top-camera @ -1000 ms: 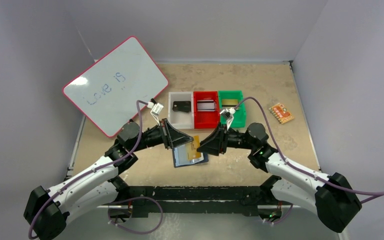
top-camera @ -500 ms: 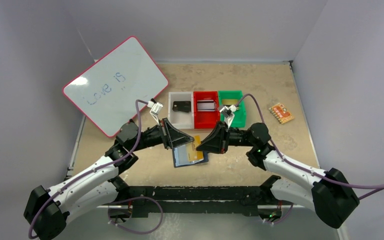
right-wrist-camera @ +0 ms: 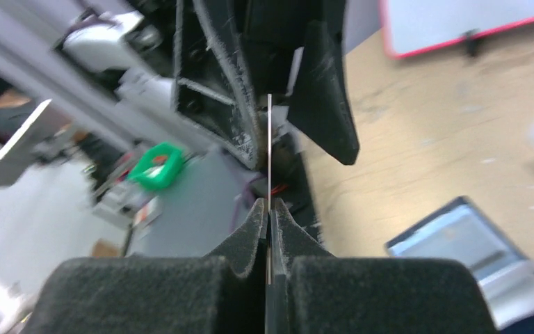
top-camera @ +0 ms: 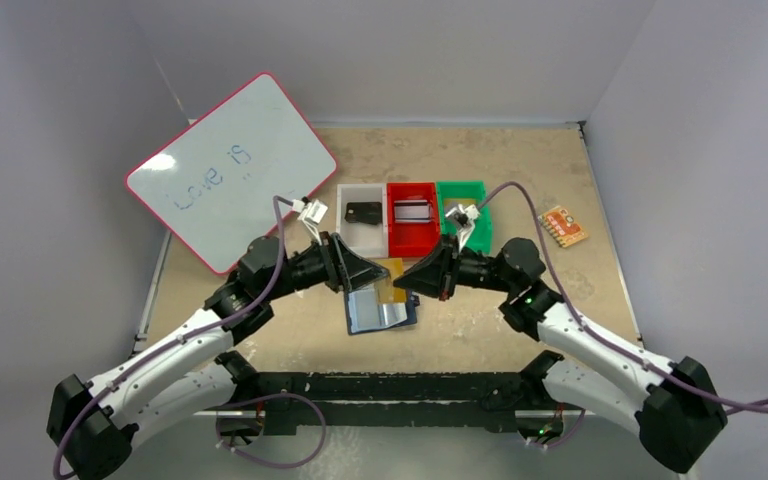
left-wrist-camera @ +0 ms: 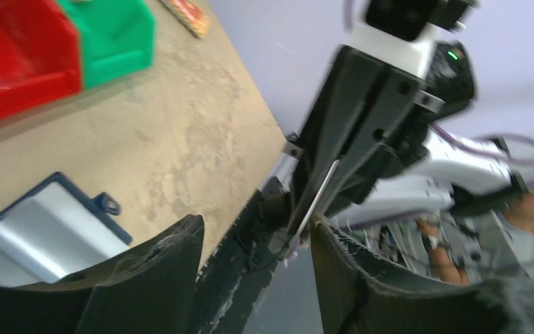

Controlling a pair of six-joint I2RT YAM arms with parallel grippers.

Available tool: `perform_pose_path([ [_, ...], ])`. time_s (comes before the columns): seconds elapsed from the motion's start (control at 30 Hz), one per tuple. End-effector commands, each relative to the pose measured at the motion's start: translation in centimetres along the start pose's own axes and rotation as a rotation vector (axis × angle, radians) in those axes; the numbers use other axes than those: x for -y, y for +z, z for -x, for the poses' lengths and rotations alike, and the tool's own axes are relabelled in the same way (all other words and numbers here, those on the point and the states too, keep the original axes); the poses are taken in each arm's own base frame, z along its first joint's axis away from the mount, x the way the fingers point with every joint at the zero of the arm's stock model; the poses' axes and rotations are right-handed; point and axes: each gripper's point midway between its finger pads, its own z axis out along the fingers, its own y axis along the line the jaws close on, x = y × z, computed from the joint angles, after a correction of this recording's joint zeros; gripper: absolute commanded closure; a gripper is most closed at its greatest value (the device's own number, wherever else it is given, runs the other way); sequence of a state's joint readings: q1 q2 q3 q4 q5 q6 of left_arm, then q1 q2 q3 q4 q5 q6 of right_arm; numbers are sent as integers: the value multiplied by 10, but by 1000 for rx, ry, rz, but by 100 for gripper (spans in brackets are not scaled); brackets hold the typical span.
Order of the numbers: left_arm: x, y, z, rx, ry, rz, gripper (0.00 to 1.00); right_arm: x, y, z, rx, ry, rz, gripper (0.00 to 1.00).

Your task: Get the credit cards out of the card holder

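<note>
Left gripper (left-wrist-camera: 254,235) has opened; right gripper (right-wrist-camera: 269,209) pinches the card (top-camera: 393,272) edge-on, card holder (top-camera: 375,312) lying open crosswise.

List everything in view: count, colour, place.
whiteboard: one, white with pink rim, far left
white bin: one, white, left of the bin row
black item: one, black, inside the white bin
red bin: one, red, middle of the row
green bin: one, green, right of the row
patterned piece: one, orange, table's right side
card holder: one, navy, pale inside, lying open near the grippers
credit card: one, gold, between the grippers
table: one, tan
left gripper: one, black, open
right gripper: one, black, shut on the credit card
</note>
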State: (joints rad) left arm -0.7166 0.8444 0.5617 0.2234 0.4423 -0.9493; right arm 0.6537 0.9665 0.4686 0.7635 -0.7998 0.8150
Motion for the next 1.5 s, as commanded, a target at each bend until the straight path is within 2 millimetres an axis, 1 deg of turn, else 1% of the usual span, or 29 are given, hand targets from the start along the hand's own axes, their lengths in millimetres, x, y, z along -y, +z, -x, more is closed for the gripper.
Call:
perform_pose_path([
  [0.0, -36, -17, 37, 170, 55, 297, 39, 37, -17, 53, 150, -271, -349, 100],
  [0.03, -45, -24, 41, 195, 56, 364, 38, 51, -29, 67, 200, -326, -465, 100],
  [0.07, -53, -31, 43, 209, 55, 420, 38, 60, -41, 79, 240, -376, -564, 100],
  [0.13, -62, -42, 48, 246, 52, 497, 37, 75, -69, 104, 322, -496, -753, 100],
  [0.2, -68, -50, 48, 260, 53, 541, 37, 86, -99, 127, 347, -657, -941, 100],
  [0.23, -70, -53, 48, 264, 52, 556, 36, 92, -109, 134, 325, -728, -1017, 100],
  [0.3, -74, -59, 48, 269, 55, 585, 36, 110, -124, 144, 212, -854, -1173, 100],
  [0.4, -77, -65, 47, 264, 65, 615, 35, 141, -139, 147, -51, -1031, -1351, 100],
  [0.43, -78, -66, 46, 259, 72, 620, 35, 149, -141, 149, -121, -1084, -1375, 100],
  [0.47, -79, -67, 45, 251, 79, 629, 35, 156, -139, 150, -188, -1133, -1362, 100],
  [0.57, -83, -70, 41, 226, 92, 652, 34, 171, -137, 160, -292, -1197, -1298, 100],
  [0.6, -84, -70, 40, 218, 96, 659, 34, 179, -144, 163, -325, -1191, -1300, 100],
  [0.63, -86, -72, 38, 209, 100, 669, 34, 184, -147, 167, -360, -1196, -1291, 100],
  [0.73, -92, -76, 35, 197, 106, 694, 32, 202, -149, 163, -505, -1238, -1222, 100],
  [0.8, -96, -78, 32, 191, 110, 709, 31, 205, -140, 161, -522, -1265, -1131, 100],
  [0.87, -101, -79, 29, 180, 113, 727, 30, 206, -139, 164, -521, -1276, -1096, 100],
  [0.93, -103, -81, 28, 171, 117, 744, 29, 210, -136, 158, -568, -1284, -1036, 100],
  [1.0, -107, -84, 28, 172, 120, 766, 29, 215, -133, 145, -631, -1271, -970, 100],
  [1.1, -110, -89, 27, 169, 129, 790, 29, 233, -141, 131, -705, -1223, -985, 100],
  [1.13, -111, -91, 27, 172, 131, 796, 29, 233, -141, 138, -705, -1232, -997, 100],
  [1.17, -111, -92, 27, 171, 134, 802, 29, 236, -141, 138, -718, -1229, -999, 100],
  [1.3, -113, -94, 25, 154, 143, 814, 28, 250, -141, 132, -751, -1219, -978, 100],
  [1.47, -111, -95, 26, 156, 142, 816, 28, 265, -141, 128, -790, -1223, -962, 100],
])
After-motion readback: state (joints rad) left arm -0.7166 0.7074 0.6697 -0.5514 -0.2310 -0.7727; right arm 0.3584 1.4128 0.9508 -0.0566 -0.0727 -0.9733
